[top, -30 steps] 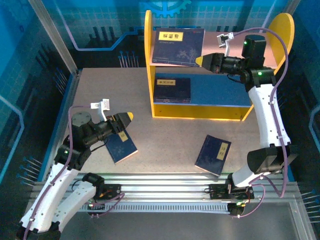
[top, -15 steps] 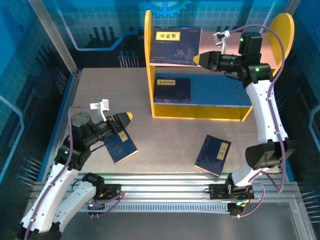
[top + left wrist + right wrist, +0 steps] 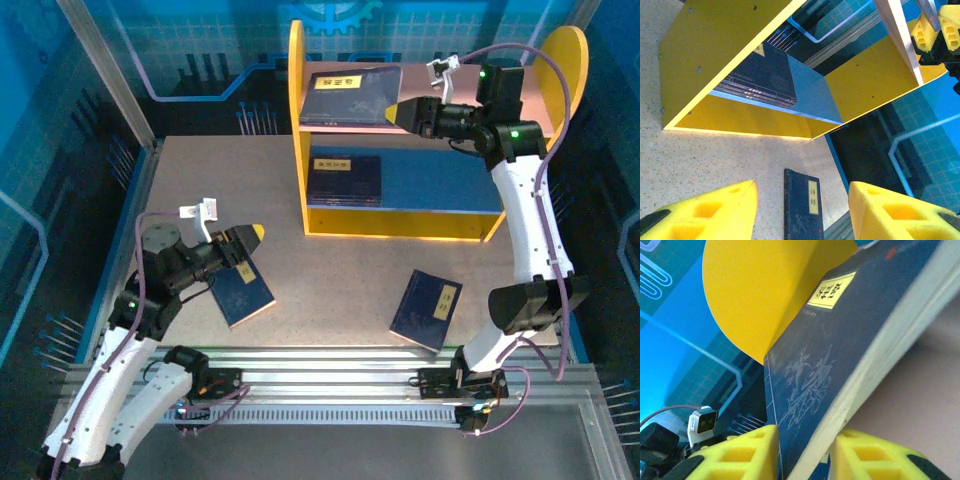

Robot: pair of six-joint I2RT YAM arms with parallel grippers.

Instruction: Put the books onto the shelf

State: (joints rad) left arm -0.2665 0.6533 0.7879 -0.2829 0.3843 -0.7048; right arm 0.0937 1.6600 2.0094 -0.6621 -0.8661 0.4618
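Note:
On the shelf (image 3: 296, 120) a navy book (image 3: 345, 92) with a yellow label rests on the pinkish top board (image 3: 440, 85), and my right gripper (image 3: 398, 112) is opening at its right edge. The right wrist view shows this book (image 3: 840, 340) edge-on between the yellow fingers (image 3: 745, 455) of that gripper (image 3: 805, 445), with the yellow side panel (image 3: 765, 290) behind. A stack of books (image 3: 345, 178) lies on the blue lower board (image 3: 440, 180). My left gripper (image 3: 255, 237) hovers open well above a book (image 3: 245, 292) on the table. Another book (image 3: 427, 308) (image 3: 802, 205) lies flat further right.
The speckled table (image 3: 200, 180) has free room left of the shelf and between the two loose books. A metal rail (image 3: 330, 360) runs along the near edge, and blue walls enclose the cell. In the left wrist view the shelf (image 3: 715, 45) stands ahead.
My right gripper has moved only a little over the top board, and the book now lies flatter. The left arm has not moved.

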